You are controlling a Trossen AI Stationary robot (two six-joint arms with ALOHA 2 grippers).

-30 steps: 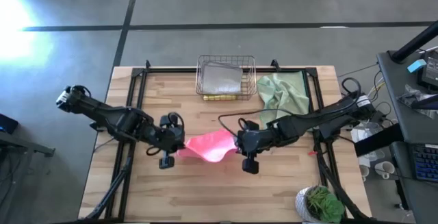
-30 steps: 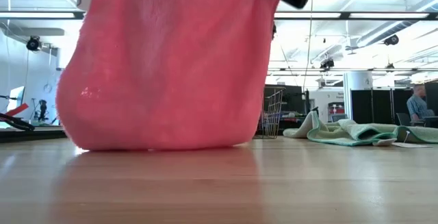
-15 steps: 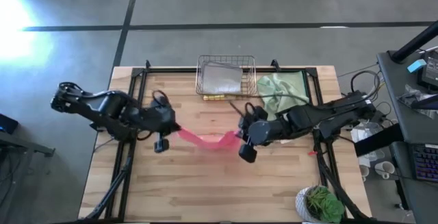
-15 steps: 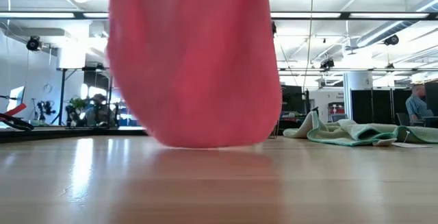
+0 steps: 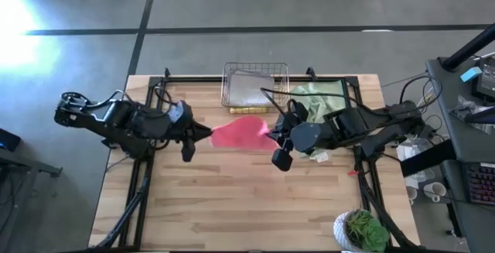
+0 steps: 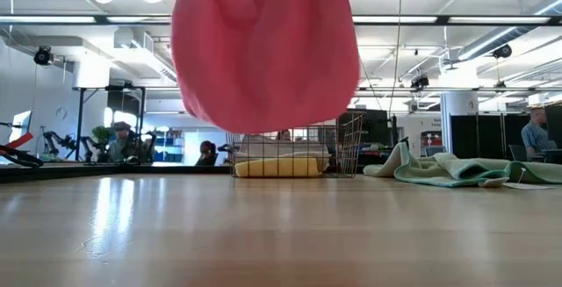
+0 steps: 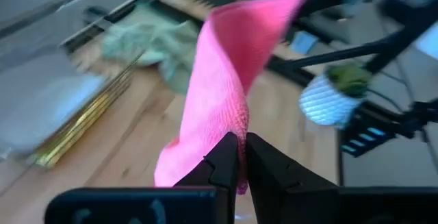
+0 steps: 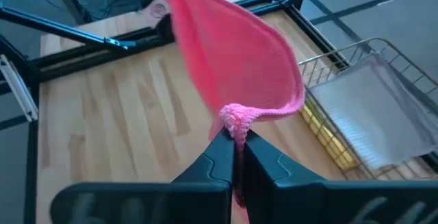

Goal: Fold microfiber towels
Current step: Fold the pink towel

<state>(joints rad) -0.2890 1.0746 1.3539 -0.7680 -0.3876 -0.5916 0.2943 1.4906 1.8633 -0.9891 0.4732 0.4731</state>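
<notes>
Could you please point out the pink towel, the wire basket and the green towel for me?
pink towel (image 5: 241, 132), high view, middle of the hanging cloth.
wire basket (image 5: 255, 67), high view, far rim.
green towel (image 5: 309, 98), high view, rumpled centre.

The near half of the counter (image 5: 232, 206) lies bare, open to a gripper from either side; the pink towel (image 5: 241, 132) hangs stretched between the left gripper (image 5: 206, 133) and the right gripper (image 5: 268, 133), clear of the wood, leaving a gap beneath it in the low view; behind it the wire basket (image 5: 255, 87) blocks the far edge; the sage green towel (image 5: 315, 104) is heaped beside the basket, under the right arm; a potted plant (image 5: 360, 230) fills the near right corner.
</notes>
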